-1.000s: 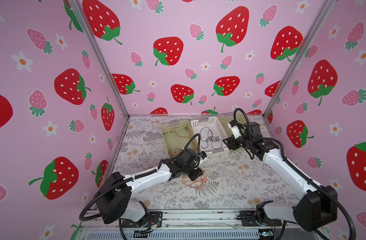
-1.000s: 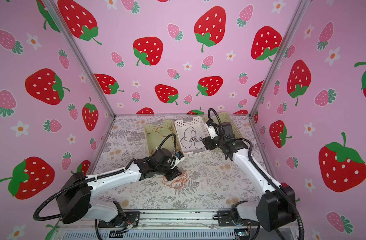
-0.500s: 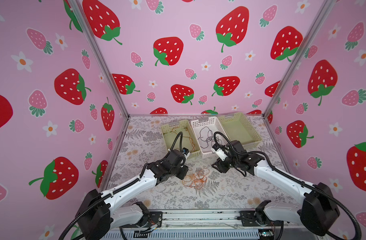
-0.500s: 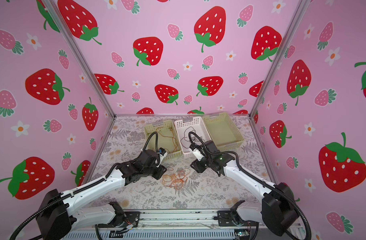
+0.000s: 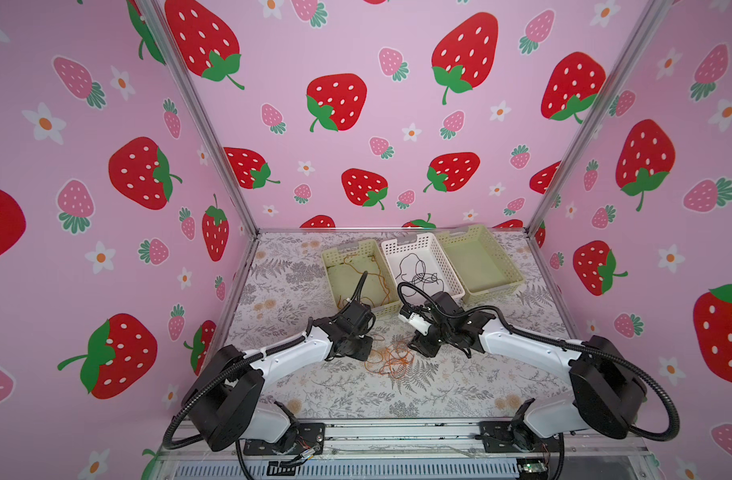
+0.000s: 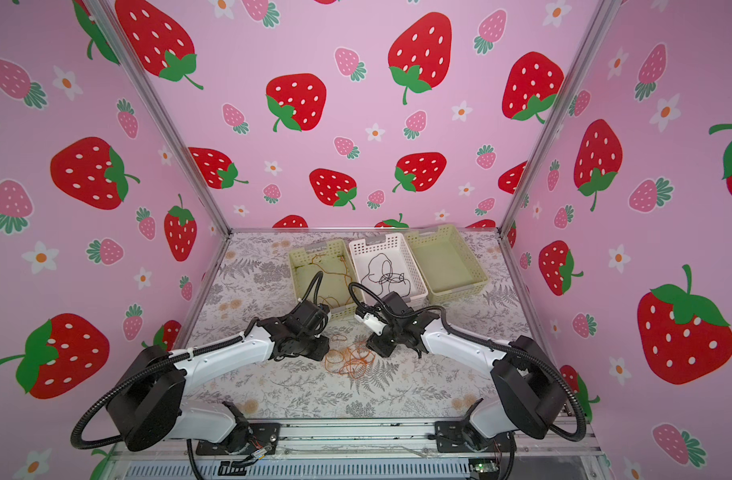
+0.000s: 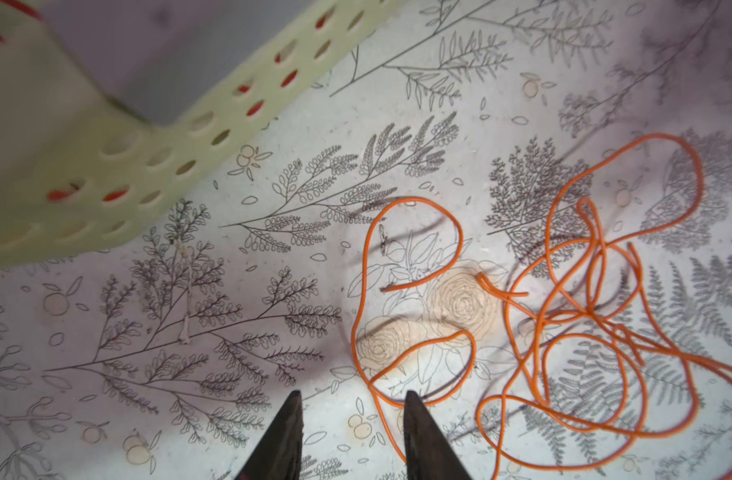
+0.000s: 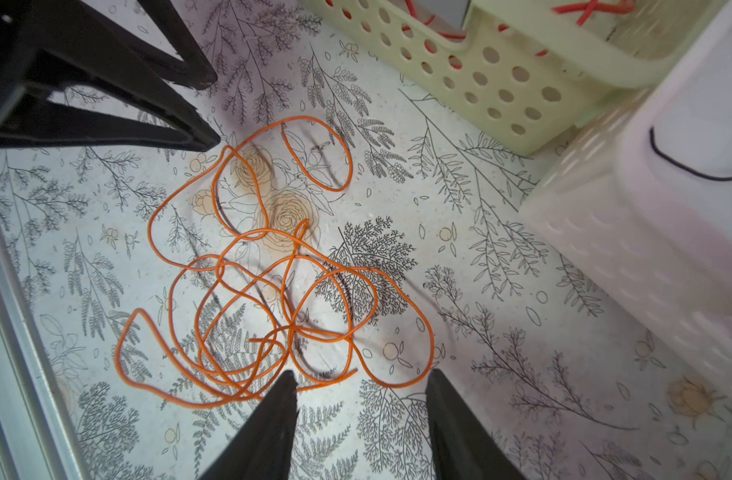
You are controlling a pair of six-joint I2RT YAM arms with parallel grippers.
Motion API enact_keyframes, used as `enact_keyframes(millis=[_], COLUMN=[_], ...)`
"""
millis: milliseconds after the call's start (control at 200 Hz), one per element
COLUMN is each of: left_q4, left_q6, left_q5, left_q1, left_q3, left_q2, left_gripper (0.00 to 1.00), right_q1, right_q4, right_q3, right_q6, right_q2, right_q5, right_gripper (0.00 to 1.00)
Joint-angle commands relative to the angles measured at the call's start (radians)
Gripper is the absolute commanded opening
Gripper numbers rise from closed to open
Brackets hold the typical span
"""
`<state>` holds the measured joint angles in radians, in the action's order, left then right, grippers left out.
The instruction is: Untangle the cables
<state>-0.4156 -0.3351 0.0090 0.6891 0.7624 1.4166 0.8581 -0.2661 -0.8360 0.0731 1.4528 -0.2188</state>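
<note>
The left gripper (image 7: pixel 353 419) hangs low over the flowered table (image 5: pixel 314 386), just left of the loose pile; in the left wrist view its two dark fingers (image 7: pixel 291 432) are spread with a clear gap. One strand of the orange cable (image 7: pixel 589 309) runs through that gap close to one finger; nothing is pinched, and I cannot tell whether the strand touches the finger.

The orange cable lies on the table as a loose tangle of loops in both top views (image 5: pixel 391 360), between the two grippers and in front of the baskets.

Behind it, three baskets stand in a row near the back wall. The left green basket (image 5: pixel 347 248) holds the brownish-orange cable (image 5: pixel 384 279), spread in thin curves over its floor. Touching it on the right, the white basket (image 5: pixel 443 257) holds the black cable (image 5: pixel 420 274), coiled in a few loops. The right green basket (image 5: pixel 499 253) stands just beside the white one.

The right gripper (image 8: pixel 362 415) sits low at the right edge of the pile, pointed at it; its fingers (image 8: pixel 272 428) are spread wide, with a cable end lying just ahead of the gap; it grips nothing.
</note>
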Motion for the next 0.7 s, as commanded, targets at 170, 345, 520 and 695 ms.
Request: enact_keyframes(millis=[170, 345, 520, 695], left_q4=[-0.013, -0.036, -0.074, -0.073], left_q6=[0.222, 0.283, 0.32, 0.364], left_q5=[-0.066, -0.052, -0.074, -0.084], left_q1=[0.1, 0.106, 0.106, 0.107], left_q3=[0.097, 0.15, 0.204, 0.241], left_q2=[0.01, 0.069, 0.158, 0.209], left_gripper=[0.41, 0.36, 0.36, 0.36], right_q1=[0.006, 0.006, 0.002, -0.005], right_q4=[0.028, 0.044, 0.051, 0.05], right_q3=[0.051, 0.079, 0.09, 0.092], right_q6=[0.021, -0.006, -0.021, -0.032], right_q2=[-0.02, -0.078, -0.127, -0.148], right_q5=[0.06, 0.087, 0.109, 0.123], right_gripper=[0.49, 0.49, 0.48, 0.48])
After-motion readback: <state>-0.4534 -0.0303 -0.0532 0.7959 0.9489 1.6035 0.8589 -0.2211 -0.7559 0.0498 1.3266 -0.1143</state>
